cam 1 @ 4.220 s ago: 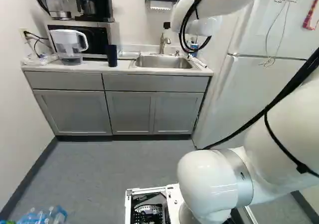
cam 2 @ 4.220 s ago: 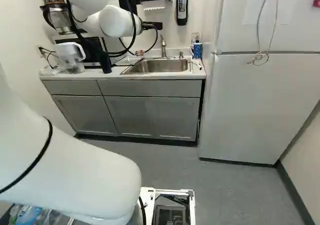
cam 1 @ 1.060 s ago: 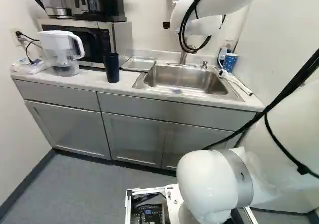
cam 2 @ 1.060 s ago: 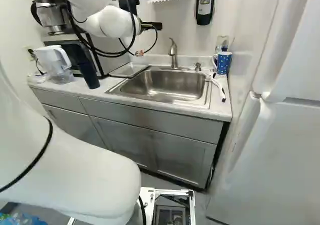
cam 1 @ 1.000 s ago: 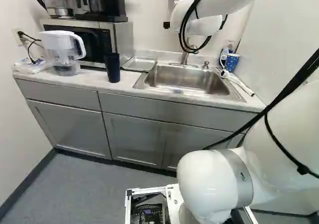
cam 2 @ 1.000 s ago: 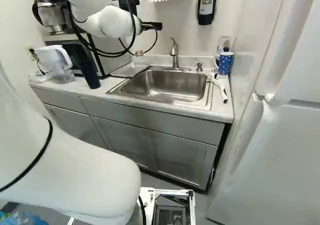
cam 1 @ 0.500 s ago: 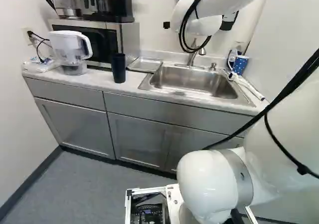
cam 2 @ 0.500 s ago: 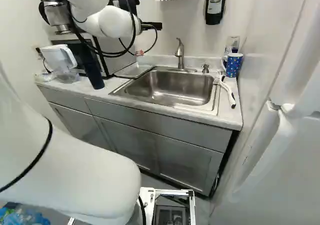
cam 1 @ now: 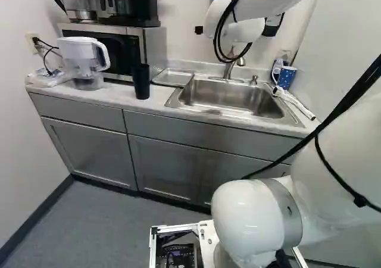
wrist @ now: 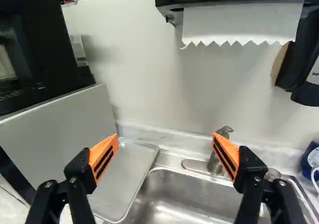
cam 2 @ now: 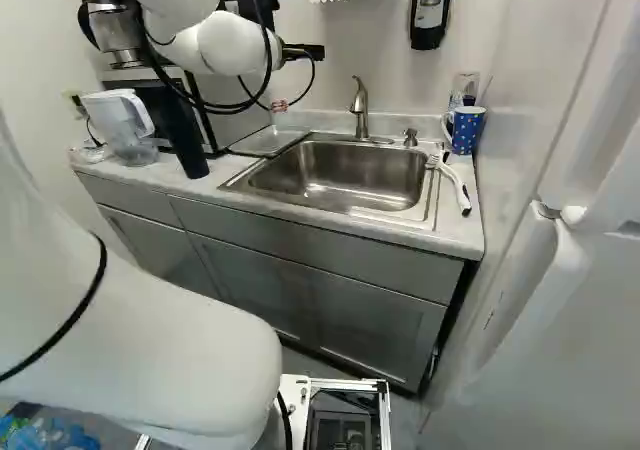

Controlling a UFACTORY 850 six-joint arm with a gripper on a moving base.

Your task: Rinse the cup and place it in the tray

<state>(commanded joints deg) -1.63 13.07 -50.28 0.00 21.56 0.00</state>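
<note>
My gripper (cam 2: 305, 51) shows only as a dark part beside the white wrist in the right base view. The wrist view has the gripper (wrist: 166, 149) open wide, nothing between its orange pads. A blue dotted cup (cam 2: 467, 130) stands upright at the counter's back right corner, right of the sink (cam 2: 340, 175). The shallow metal tray (cam 1: 172, 77) lies left of the sink; in the wrist view, the tray (wrist: 124, 176) is ahead of and below one finger. Behind the other finger rises the faucet (wrist: 218, 157).
A dark tumbler (cam 1: 141, 81), a white water pitcher (cam 1: 85, 59) and a microwave (cam 1: 113, 47) with a coffee maker on top stand left of the tray. A white-handled brush (cam 2: 455, 185) lies right of the sink. A paper towel dispenser (wrist: 239, 22) hangs ahead; the fridge (cam 2: 560, 300) stands at right.
The base has moved closer to the counter, then turned slightly, shifting the scene rightward in both base views; it barely shifts over the last half second. The arm keeps its pose.
</note>
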